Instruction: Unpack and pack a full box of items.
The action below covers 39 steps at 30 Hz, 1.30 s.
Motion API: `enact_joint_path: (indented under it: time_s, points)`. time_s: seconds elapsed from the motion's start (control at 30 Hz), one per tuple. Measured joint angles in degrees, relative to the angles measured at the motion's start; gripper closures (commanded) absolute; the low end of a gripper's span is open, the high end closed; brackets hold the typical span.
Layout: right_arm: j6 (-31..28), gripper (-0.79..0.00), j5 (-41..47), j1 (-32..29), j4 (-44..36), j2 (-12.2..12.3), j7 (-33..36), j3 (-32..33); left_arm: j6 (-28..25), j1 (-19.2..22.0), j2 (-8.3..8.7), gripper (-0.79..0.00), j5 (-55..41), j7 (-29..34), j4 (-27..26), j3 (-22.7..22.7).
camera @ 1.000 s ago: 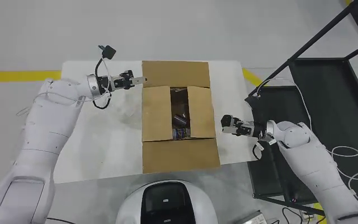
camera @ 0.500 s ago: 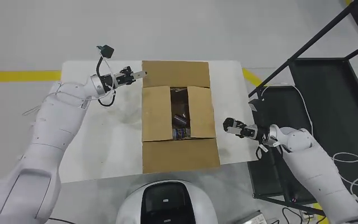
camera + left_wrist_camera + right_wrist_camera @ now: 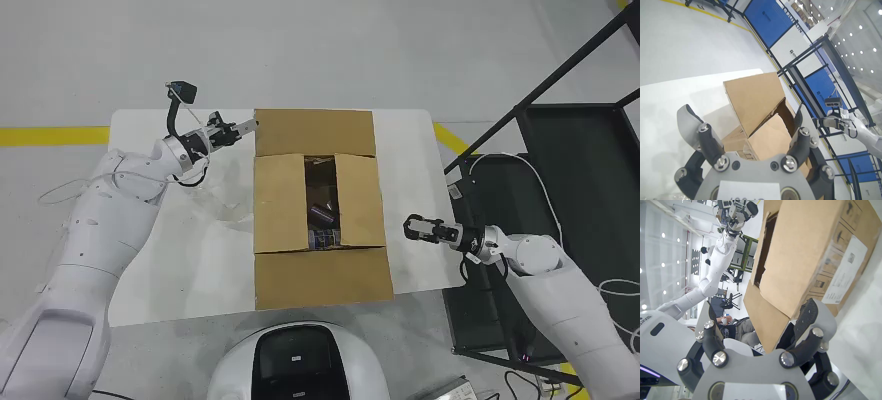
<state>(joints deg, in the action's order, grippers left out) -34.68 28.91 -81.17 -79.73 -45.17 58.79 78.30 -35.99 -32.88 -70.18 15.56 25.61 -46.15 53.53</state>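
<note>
Seen from above, with 12 o'clock pointing away from the robot, the cardboard box (image 3: pixel 318 208) sat at the centre of the white worktop (image 3: pixel 190 250). Its 12 and 6 o'clock flaps were folded outward. The 9 o'clock flap (image 3: pixel 279 200) and the 3 o'clock flap (image 3: pixel 359 200) lay partly over the opening. That left 1 narrow gap whose long axis ran from 12 to 6. Dark items (image 3: pixel 322 213) showed through the gap, inside the box.

Your left tool (image 3: pixel 243 127) hung at about 10 o'clock from the box, just beside the outer corner of the far flap. It pointed toward 3 o'clock with its fingers apart and nothing between them. In its wrist view that flap corner sat framed between the spread fingers of the left tool (image 3: pixel 743 113), a little beyond the tips. You could not tell whether anything touched.

Your right tool (image 3: pixel 410 226) hung at about 4 o'clock from the box, near its side wall but apart from it. It pointed toward 9 o'clock, fingers also spread and empty. From its wrist, the right tool (image 3: pixel 759 308) faced the near corner of the box (image 3: pixel 800 247).

As a judgement, the items were not yet reachable. The coming move turned on the 2 side flaps, each hinged along the 12 to 6 line. Each tool was nearer the flap on its own side.
</note>
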Motion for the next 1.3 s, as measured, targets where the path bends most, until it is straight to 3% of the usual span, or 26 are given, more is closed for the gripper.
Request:
enact_joint_path:
  time_s: [0.37, 0.63, 0.83, 1.1, 1.3]
  points:
    - [6.75, -0.785, 3.29, -6.41, -0.74, -0.38, 2.0, -1.62, -5.28, 6.32, -5.0, -0.785, -4.76, 0.05, 12.54, -5.42]
    - [10.38, -0.785, 4.22, -7.2, -2.94, -0.79, 3.49, -2.82, -6.72, 9.53, -8.93, -0.785, -12.57, 4.79, 20.96, -7.23]
    - [12.17, -0.785, 6.14, -7.67, -3.6, -0.86, 6.34, -2.54, -6.31, 11.41, -11.15, -0.785, -13.17, 5.61, 25.16, -8.45]
    - [15.97, -0.785, 11.75, -8.85, -5.53, -0.91, 12.95, -2.31, -5.45, 12.52, -13.36, -0.785, -16.46, 7.44, 28.97, -8.21]
    - [18.1, -0.785, 15.88, -8.94, -6.29, -1.12, 16.6, -2.21, -9.31, 13.08, -13.9, -0.785, -21.12, 10.28, 30.68, -6.36]
